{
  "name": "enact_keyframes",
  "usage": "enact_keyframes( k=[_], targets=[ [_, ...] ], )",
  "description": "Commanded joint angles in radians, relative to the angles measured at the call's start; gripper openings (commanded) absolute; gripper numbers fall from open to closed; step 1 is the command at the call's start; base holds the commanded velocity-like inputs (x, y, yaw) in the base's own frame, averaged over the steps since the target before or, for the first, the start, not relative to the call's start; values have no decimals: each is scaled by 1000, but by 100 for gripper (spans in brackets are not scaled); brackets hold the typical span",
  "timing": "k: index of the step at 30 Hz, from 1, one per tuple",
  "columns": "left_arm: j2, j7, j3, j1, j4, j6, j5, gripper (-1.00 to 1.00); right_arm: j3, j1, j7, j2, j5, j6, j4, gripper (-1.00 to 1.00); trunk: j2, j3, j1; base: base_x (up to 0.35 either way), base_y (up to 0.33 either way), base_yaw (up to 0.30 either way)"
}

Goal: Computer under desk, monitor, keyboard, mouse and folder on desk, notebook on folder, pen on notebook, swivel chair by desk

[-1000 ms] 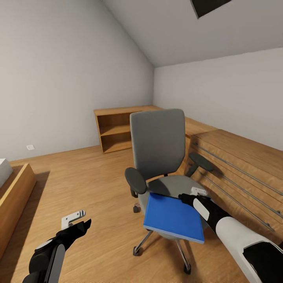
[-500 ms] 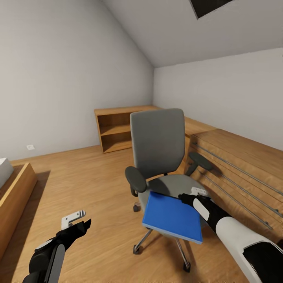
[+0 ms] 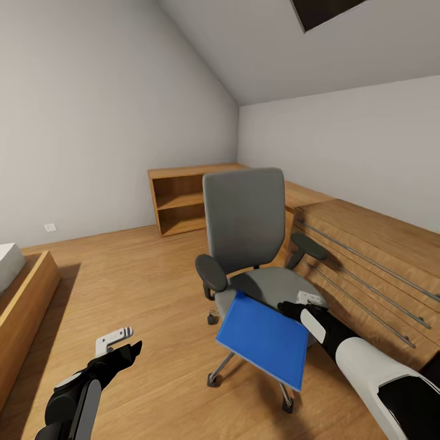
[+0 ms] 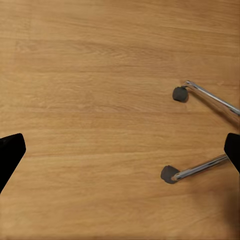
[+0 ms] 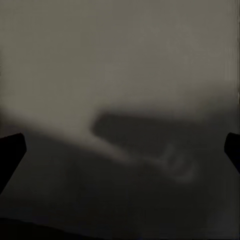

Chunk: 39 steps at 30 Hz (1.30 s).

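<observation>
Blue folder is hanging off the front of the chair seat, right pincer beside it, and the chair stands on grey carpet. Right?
Not quite. The floor is light wood, not grey carpet; the head view shows it. The rest holds: the folder overhangs the front of the chair seat, with the right pincer beside it.

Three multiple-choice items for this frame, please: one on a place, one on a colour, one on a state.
1. Where is the folder?
A. Flat on the floor
B. Tilted at the front of the chair's seat
C. On the wooden shelf

2. What colour is the folder?
A. Red
B. Green
C. Blue

3. What state is the left gripper in?
A. Open, holding nothing
B. Shut on the folder
C. Shut on an armrest

Answers:
1 B: the folder slants down off the front of the chair seat.
2 C: it is bright blue.
3 A: the left gripper hangs over the floor, fingers apart.
</observation>
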Motion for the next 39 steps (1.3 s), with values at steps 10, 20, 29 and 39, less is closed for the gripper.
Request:
enact_keyframes(
  k=[10, 20, 29, 39],
  targets=[
    [-1, 5, 2, -1, -1, 5, 10, 100, 7, 0, -9, -1, -12, 5, 2, 100, 70, 30, -38, -2, 0, 0],
    [-1, 5, 2, -1, 0, 5, 10, 100, 6, 0, -9, -1, -12, 3, -1, 100, 140, 62, -77, 0, 0, 0],
    [-1, 8, 2, -1, 5, 5, 10, 100, 3, 0, -5, -6, -12, -1, -45, 100, 203, 90, -111, 0, 0, 0],
    [1, 14, 0, -1, 67, 3, 6, 100, 2, 3, -8, -12, -13, 3, -162, 100, 273, 121, -150, 0, 0, 0]
  ],
)
